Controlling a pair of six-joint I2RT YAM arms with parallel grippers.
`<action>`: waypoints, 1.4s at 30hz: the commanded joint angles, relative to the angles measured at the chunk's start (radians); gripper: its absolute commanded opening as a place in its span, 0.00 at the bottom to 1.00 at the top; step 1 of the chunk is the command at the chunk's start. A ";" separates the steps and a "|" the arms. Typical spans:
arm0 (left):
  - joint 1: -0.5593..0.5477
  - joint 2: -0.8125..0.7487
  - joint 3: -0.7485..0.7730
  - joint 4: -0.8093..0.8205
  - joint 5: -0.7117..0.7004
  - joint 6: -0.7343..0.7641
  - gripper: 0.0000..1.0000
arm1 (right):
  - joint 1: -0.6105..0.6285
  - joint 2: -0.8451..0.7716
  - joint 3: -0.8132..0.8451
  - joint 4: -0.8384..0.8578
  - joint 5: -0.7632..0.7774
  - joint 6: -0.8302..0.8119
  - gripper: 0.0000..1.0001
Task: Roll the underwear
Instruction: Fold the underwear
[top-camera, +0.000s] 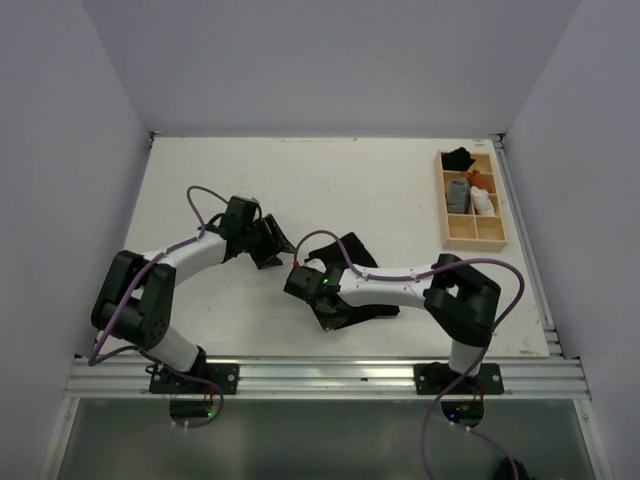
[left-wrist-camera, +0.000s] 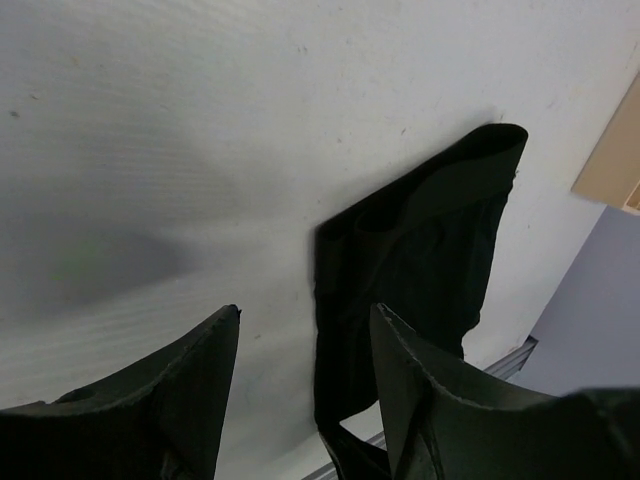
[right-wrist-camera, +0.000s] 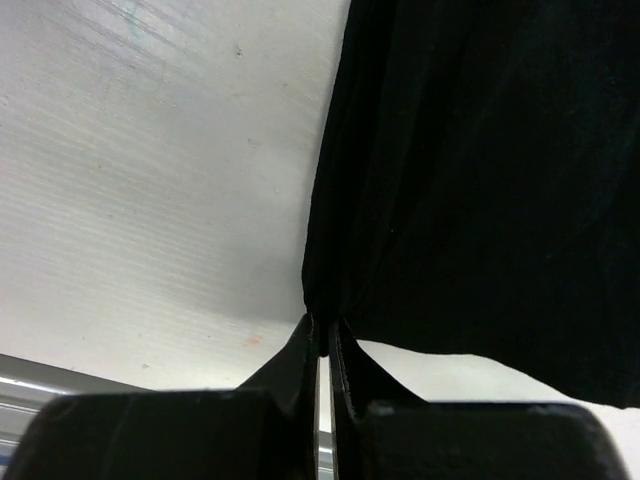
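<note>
right tool (right-wrist-camera: 323, 325) pinched shut on underwear (right-wrist-camera: 480, 180) edge, probably hem | left tool (left-wrist-camera: 306, 312) agape, empty | advise: roll low, tight, even

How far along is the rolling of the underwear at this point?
Done: nothing rolled; the underwear lies unrolled on the table. In hand: right gripper shut on its edge, left gripper open near it. Left: the whole roll.

Robot arms (top-camera: 195, 250) (top-camera: 385, 285): two
Black underwear (top-camera: 358, 250): one
Table (top-camera: 350, 180): one
Wooden tray (top-camera: 478, 236): one
Grey striped roll (top-camera: 459, 194): one
White roll (top-camera: 483, 204): one
</note>
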 joint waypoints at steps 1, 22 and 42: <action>-0.062 -0.037 -0.014 0.123 -0.013 -0.116 0.59 | 0.004 -0.058 -0.046 0.033 0.011 0.037 0.01; -0.176 0.095 -0.065 0.287 -0.105 -0.251 0.54 | 0.004 -0.098 -0.072 0.052 -0.007 0.049 0.00; -0.180 0.101 -0.016 0.169 -0.178 -0.153 0.00 | 0.004 -0.065 -0.003 0.033 -0.024 0.023 0.00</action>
